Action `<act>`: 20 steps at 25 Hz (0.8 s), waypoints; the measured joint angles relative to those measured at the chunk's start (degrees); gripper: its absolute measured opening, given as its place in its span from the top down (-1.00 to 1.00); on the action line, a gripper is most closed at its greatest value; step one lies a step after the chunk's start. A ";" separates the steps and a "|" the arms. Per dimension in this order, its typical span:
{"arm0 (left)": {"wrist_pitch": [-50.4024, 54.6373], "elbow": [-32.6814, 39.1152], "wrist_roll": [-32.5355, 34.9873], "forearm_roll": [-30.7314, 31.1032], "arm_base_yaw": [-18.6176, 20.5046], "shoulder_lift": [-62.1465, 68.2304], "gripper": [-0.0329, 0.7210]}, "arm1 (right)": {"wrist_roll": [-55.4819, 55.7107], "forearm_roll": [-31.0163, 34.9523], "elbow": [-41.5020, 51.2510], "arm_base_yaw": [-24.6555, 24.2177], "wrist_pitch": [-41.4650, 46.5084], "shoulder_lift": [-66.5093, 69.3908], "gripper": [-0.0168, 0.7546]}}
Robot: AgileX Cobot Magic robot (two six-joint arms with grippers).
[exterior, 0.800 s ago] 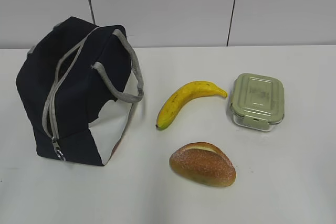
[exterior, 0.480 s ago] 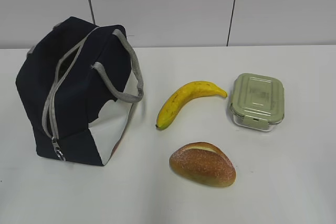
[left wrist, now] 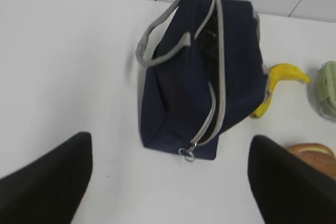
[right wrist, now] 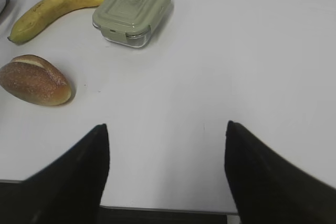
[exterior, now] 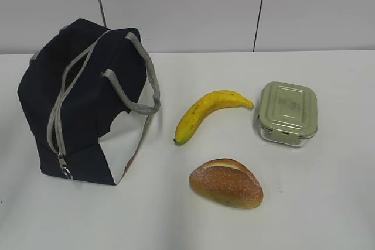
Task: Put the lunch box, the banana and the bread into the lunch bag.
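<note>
Nothing was packed yet: banana (exterior: 208, 113), lunch box (exterior: 287, 112) and bread (exterior: 226, 182) all sat right of the lunch bag (exterior: 82, 115), both the left gripper (left wrist: 168, 182) and right gripper (right wrist: 165, 166) were wide open and empty, so probably the zipper needed opening first.

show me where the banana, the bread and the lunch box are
banana (exterior: 206, 111): exterior view, middle of its curved yellow body
bread (exterior: 225, 183): exterior view, centre of the brown crust
lunch box (exterior: 287, 107): exterior view, middle of the green lid
</note>
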 joint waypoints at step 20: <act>12.64 -51.27 3.84 -0.81 -9.50 69.88 -0.28 | 0.00 0.00 0.00 0.00 0.12 0.00 -0.36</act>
